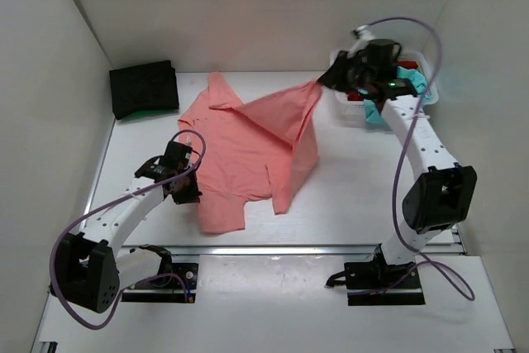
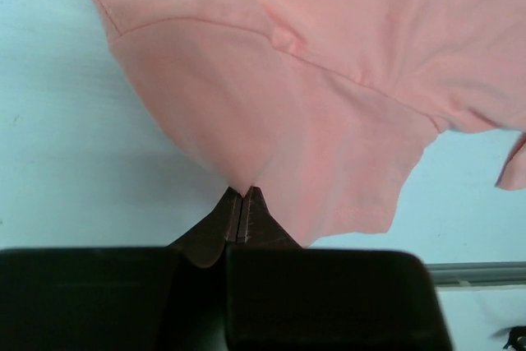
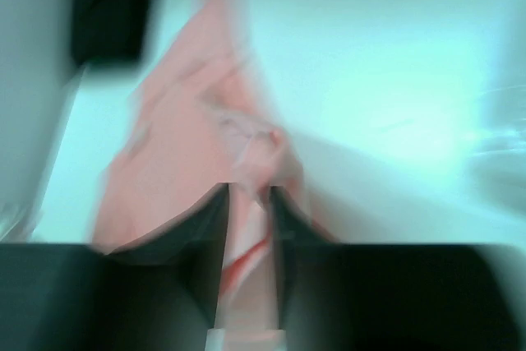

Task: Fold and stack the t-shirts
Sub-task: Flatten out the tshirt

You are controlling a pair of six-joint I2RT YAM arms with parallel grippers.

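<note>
The salmon-pink t-shirt [image 1: 240,155] lies spread over the middle of the table, with one corner pulled up and to the right. My right gripper [image 1: 326,80] is opening on that raised corner, lifted beside the basket; its own view is blurred, with pink cloth [image 3: 251,228] between the fingers. My left gripper [image 1: 188,190] is shut on the shirt's near-left edge, low on the table; the left wrist view shows the pink cloth [image 2: 312,104] running from the closed fingertips [image 2: 255,200]. A folded black shirt [image 1: 144,87] over a green edge [image 1: 149,111] lies at the back left. Teal [image 1: 411,82] and red [image 1: 357,97] shirts lie in the basket.
The white mesh basket [image 1: 430,88] stands at the back right, behind my right arm. White walls close in the table on the left, back and right. A metal rail [image 1: 289,248] runs along the table's near edge.
</note>
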